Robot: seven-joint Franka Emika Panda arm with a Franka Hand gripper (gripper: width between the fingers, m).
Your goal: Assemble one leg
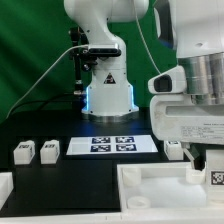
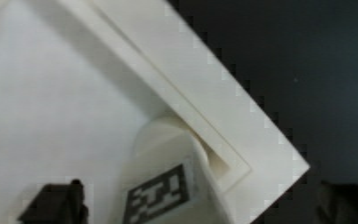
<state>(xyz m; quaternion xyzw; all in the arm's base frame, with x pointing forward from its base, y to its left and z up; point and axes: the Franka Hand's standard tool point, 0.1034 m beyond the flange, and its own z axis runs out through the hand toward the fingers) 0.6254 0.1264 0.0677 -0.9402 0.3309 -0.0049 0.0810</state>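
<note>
A leg (image 2: pixel 160 186), a small white block with a black-and-white tag, stands inside a corner of the large white tray-like part (image 2: pixel 69 90), against its raised rim. In the exterior view this leg (image 1: pixel 213 177) is at the far right on the tray-like part (image 1: pixel 150 190). My gripper (image 2: pixel 197 204) is open and straddles the leg, with a gap on each side between the dark fingers (image 2: pixel 53 203) and the block. In the exterior view the gripper (image 1: pixel 204 167) hangs just above that corner. Two more legs (image 1: pixel 24 152) (image 1: pixel 49 151) lie at the left, and a third (image 1: pixel 173 149) lies by the marker board's right end.
The marker board (image 1: pixel 110 144) lies flat on the black table in front of the robot base (image 1: pixel 108 95). Part of another white piece (image 1: pixel 5 187) shows at the exterior view's lower left edge. A green backdrop stands behind.
</note>
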